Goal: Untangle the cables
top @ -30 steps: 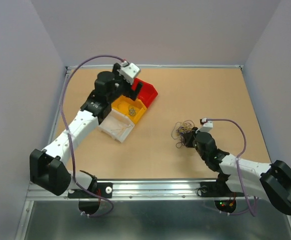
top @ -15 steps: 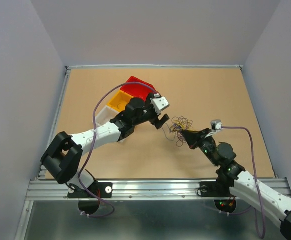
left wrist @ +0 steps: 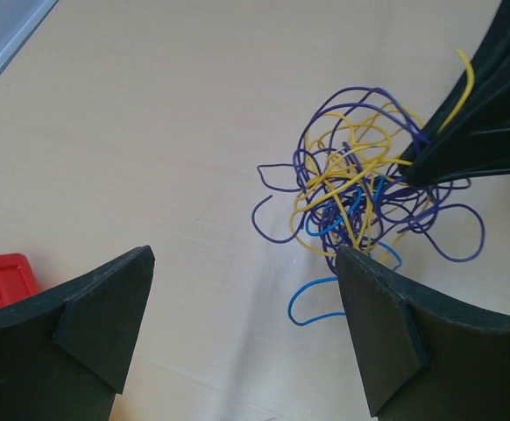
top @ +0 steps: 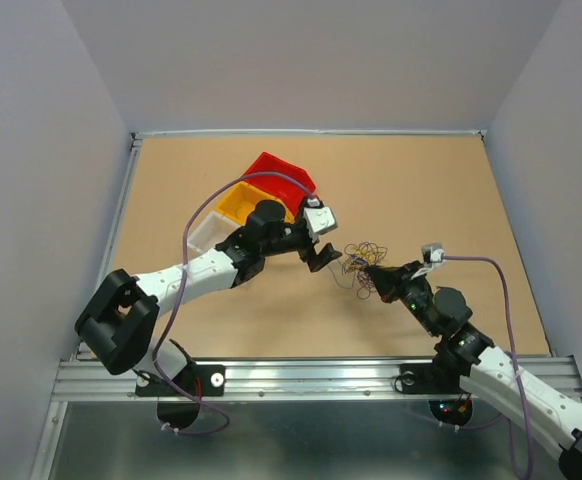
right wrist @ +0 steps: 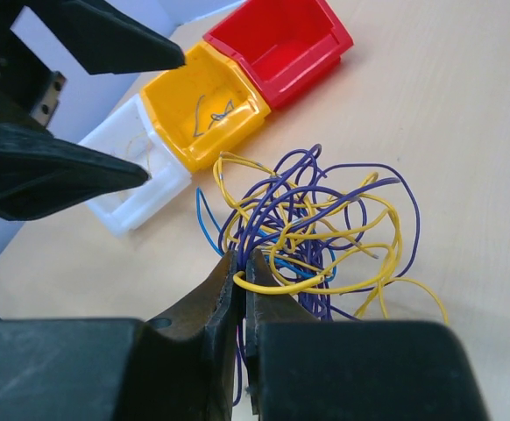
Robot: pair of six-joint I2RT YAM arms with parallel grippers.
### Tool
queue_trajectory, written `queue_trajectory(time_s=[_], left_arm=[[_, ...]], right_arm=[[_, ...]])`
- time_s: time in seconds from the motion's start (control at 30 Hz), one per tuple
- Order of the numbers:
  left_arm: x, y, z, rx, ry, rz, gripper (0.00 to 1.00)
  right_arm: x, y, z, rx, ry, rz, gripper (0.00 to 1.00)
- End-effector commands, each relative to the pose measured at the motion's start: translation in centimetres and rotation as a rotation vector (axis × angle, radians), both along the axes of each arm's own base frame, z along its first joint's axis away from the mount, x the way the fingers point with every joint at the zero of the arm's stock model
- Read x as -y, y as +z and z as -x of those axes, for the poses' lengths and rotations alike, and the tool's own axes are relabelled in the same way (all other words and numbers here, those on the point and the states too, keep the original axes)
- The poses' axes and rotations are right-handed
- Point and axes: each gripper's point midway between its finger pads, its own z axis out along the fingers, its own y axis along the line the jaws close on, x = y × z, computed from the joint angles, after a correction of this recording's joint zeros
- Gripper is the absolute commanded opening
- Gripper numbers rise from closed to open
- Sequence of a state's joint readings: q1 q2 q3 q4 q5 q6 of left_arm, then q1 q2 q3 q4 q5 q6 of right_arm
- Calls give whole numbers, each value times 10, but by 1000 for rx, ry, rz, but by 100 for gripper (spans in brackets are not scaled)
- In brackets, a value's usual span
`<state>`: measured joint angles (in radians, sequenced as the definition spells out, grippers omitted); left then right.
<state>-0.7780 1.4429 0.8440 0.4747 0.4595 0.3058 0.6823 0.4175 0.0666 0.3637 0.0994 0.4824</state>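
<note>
The right gripper pinched shut on one yellow strand of the cables, seemingly a feather-light, springy clump held above the table, while the left gripper hung wide open and empty just beside it, a loose outer purple loop likely its easiest hold.

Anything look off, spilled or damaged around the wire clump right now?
Nothing stands out. The cables hang in one tangled clump above the table. The right gripper is shut on a yellow strand at the clump's edge, and the left gripper is open beside it. The bins stand upright in a row.
</note>
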Motion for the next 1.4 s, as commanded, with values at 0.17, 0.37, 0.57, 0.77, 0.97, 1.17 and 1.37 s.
queue_trajectory(time_s=[0.17, 0.37, 0.57, 0.77, 0.97, 1.17, 1.37], left_arm=[[8, 22, 46, 114, -303, -24, 96], [20, -6, 39, 166, -275, -132, 90], [24, -24, 27, 164, -229, -190, 87], [25, -45, 12, 172, -186, -256, 58], [21, -36, 4, 190, -124, -250, 0], [11, -3, -3, 221, -24, -144, 0], [-3, 39, -13, 179, 43, -17, 0]], right_arm=[[5, 20, -5, 26, -40, -18, 7], [6, 30, -5, 47, -41, -16, 8], [-1, 41, -1, 63, -1, -23, 8], [-1, 40, 0, 65, 1, -36, 8], [1, 34, 3, 55, 4, -54, 9], [23, 3, -11, -23, -150, -16, 8], [39, -30, -16, -110, -256, -49, 10]])
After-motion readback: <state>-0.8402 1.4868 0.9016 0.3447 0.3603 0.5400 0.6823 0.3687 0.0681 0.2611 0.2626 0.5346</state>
